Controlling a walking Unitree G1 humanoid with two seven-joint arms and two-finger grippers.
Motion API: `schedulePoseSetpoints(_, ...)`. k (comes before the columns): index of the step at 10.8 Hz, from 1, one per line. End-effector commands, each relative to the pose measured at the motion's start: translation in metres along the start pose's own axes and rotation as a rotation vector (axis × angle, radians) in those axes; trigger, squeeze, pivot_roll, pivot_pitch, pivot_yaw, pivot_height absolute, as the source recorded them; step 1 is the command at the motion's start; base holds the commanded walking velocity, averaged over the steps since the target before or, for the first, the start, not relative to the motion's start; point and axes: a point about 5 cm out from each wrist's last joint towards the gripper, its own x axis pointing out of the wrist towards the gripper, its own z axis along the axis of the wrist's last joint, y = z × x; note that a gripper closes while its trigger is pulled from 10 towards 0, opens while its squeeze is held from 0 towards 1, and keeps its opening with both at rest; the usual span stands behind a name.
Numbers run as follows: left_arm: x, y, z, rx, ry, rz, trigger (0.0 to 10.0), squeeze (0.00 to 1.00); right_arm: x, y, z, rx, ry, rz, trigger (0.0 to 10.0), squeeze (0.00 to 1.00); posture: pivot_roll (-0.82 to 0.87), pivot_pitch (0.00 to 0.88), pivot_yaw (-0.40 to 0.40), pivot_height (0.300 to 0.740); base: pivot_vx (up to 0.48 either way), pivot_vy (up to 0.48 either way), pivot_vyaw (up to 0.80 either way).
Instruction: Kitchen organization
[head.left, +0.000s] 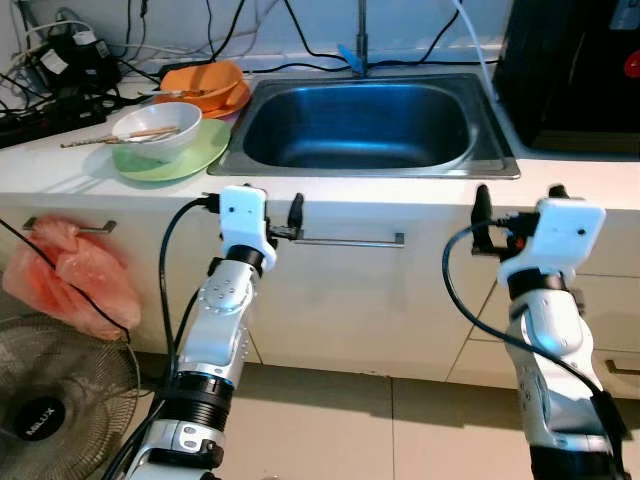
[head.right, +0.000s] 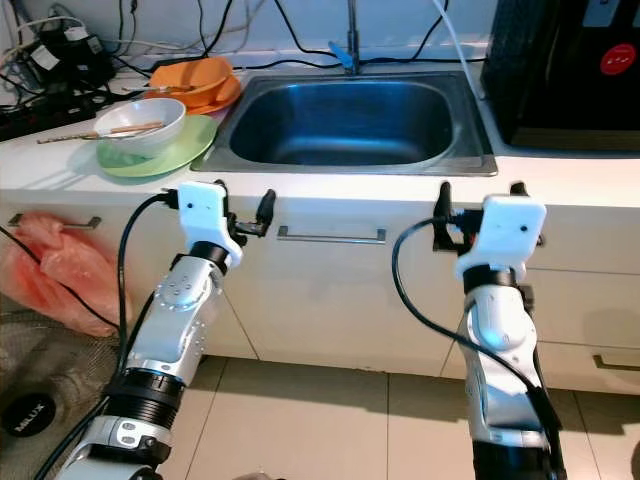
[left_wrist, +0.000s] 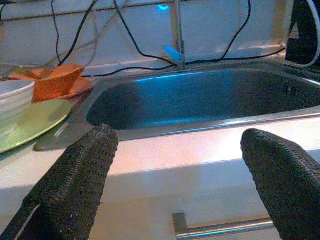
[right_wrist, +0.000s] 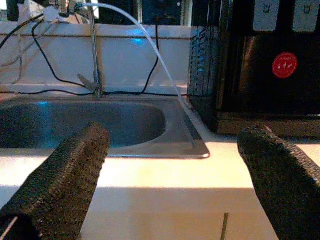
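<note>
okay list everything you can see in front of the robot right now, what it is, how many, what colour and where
Sink: one, steel, set in the counter, middle.
Tap: one, steel, behind the sink.
Counter: one, white, across the view.
Green plate: one, on the counter left of the sink.
White bowl: one, on the green plate.
Chopsticks: a pair, wooden, across the white bowl.
Orange dishes: stacked, behind the white bowl; count unclear.
Black appliance: one, right of the sink.
Cables: several, black, back left.
Drawer handle: one, steel, below the sink.
Plastic bag: one, pink-orange, hanging at left.
Fan: one, dark, on the floor at left.
Left gripper: open, before the drawer.
Right gripper: open, before the counter edge.
</note>
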Motion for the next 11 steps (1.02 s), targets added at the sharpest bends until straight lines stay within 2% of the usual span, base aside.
schedulePoseSetpoints(1,-0.001,0.004,0.004,0.025,-0.025,0.035,10.0,0.0,0.003,0.009,0.009,0.01,-0.02,0.036,10.0,0.0,-0.04,0.017,0.083,0.74,0.0,0.0,0.0)
schedulePoseSetpoints(4,-0.007,0.025,0.004,0.018,-0.017,0.096,10.0,0.0,0.015,0.023,0.016,0.047,-0.043,0.089,10.0,0.0,0.02,0.0,0.034,0.74,0.0,0.0,0.0)
schedulePoseSetpoints(5,-0.014,0.029,-0.004,0.037,0.005,0.1,10.0,0.0,0.021,0.029,0.01,0.039,-0.028,0.137,10.0,0.0,0.05,0.0,0.017,0.74,0.0,0.0,0.0)
schedulePoseSetpoints(6,-0.019,0.033,-0.005,-0.001,0.016,0.142,10.0,0.0,0.024,0.032,0.011,0.035,-0.034,0.168,10.0,0.0,0.07,0.0,0.019,0.74,0.0,0.0,0.0)
schedulePoseSetpoints(8,-0.039,0.042,-0.008,0.107,0.076,0.2,10.0,0.0,0.026,0.029,0.009,0.043,-0.027,0.149,10.0,0.0,0.09,0.0,0.012,0.74,0.0,0.0,0.0)
schedulePoseSetpoints(9,-0.045,0.048,-0.012,0.072,0.121,0.236,10.0,0.0,0.024,0.034,0.007,0.047,-0.025,0.159,10.0,0.0,0.09,0.0,0.014,0.74,0.0,0.0,0.0)
schedulePoseSetpoints(10,-0.05,0.046,-0.013,0.034,0.15,0.214,10.0,0.0,0.022,0.039,0.008,0.045,-0.035,0.181,10.0,0.0,0.08,0.0,0.014,0.74,0.0,0.0,0.0)
schedulePoseSetpoints(11,-0.05,0.039,-0.013,0.033,0.15,0.164,10.0,0.0,0.02,0.04,0.005,0.045,-0.025,0.184,10.0,0.0,0.09,0.0,0.006,0.74,0.0,0.0,0.0)
